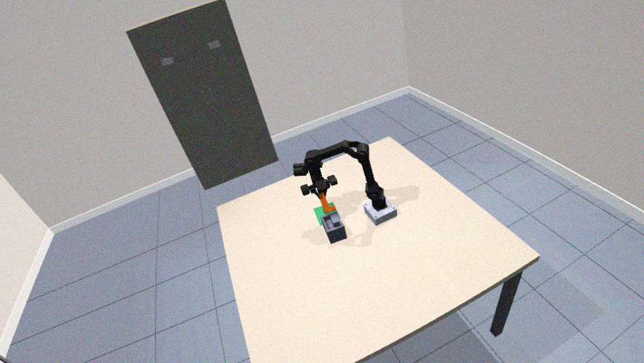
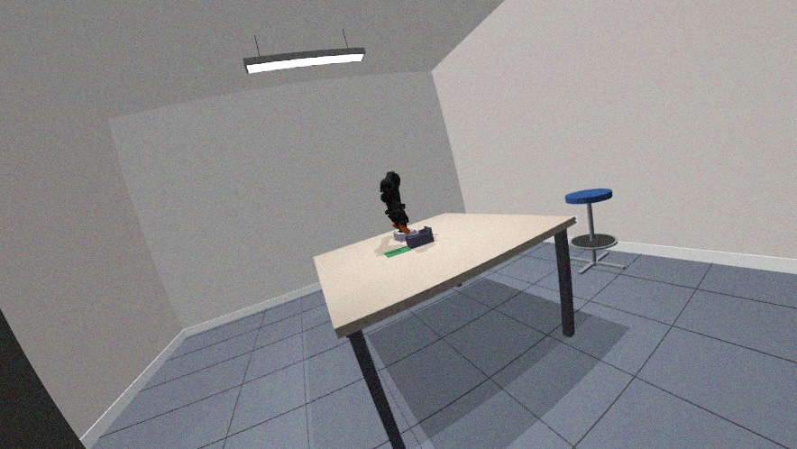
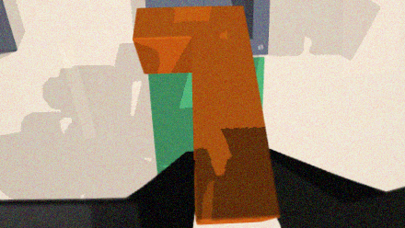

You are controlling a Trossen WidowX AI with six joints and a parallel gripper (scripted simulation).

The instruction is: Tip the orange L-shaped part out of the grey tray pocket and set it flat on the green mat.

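Note:
My gripper is shut on the straight end of the orange L-shaped part. The part hangs from the fingers, clear of the grey tray. It hangs above the green mat, with its L-shaped foot pointing down and away from me. In the wrist view the part covers the middle of the mat and the tray shows only at the top edge. The tray's pocket is empty.
The arm's base block stands on the table to the right of the tray. The cream table spreads around. A blue stool stands on the floor beyond the table. A dark door is in the far wall.

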